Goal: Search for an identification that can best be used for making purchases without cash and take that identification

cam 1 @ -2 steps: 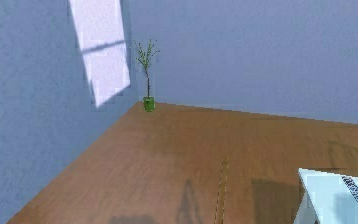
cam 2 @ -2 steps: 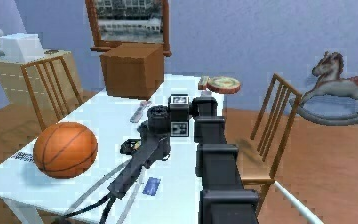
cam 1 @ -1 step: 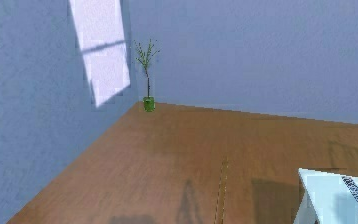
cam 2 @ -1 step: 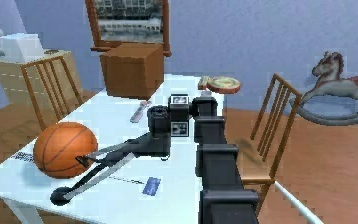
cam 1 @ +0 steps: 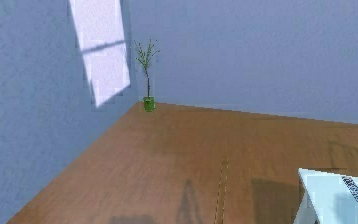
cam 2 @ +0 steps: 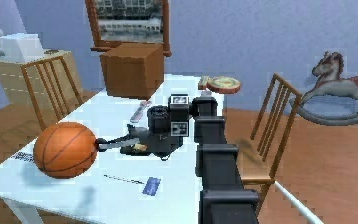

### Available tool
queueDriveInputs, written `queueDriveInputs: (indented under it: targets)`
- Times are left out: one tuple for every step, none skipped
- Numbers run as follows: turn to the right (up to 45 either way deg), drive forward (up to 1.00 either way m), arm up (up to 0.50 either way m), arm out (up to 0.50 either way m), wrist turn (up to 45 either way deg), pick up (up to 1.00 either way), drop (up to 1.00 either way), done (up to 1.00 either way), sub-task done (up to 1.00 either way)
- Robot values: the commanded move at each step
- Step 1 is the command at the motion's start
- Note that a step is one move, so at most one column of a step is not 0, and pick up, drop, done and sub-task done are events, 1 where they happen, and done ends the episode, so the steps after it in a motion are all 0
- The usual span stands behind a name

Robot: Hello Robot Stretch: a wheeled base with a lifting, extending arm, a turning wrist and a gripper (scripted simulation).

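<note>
Nearby, basketball (cam 2: pixel 65 150) and blue card (cam 2: pixel 152 184) share table (cam 2: pixel 77 193).

Soft daylight, bright patch on wall (cam 1: pixel 37 100)

- One round orange basketball (cam 2: pixel 65 150) was present.
- Two slatted wooden chairs (cam 2: pixel 49 85) (cam 2: pixel 276 105) were present.
- One brown cardboard box (cam 2: pixel 132 68) was present.
- One grey rocking horse (cam 2: pixel 337 85) was present.
- One slim green potted plant (cam 1: pixel 148 101) was present.

Basketball (cam 2: pixel 65 149), cardboard box (cam 2: pixel 132 68), rocking horse (cam 2: pixel 339 80)
</note>
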Motion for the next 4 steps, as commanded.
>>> queueDriveInputs:
  targets:
    - [0.0,0.0,0.0,0.0,24.0,0.0,0.0,0.0,0.0]
    - [0.0,0.0,-0.3,0.0,0.0,0.0,0.0,0.0,0.0]
    - [0.0,0.0,0.0,0.0,0.0,1.0,0.0,0.0,0.0]
    - [0.0,0.0,0.1,0.0,0.0,0.0,0.0,0.0,0.0]
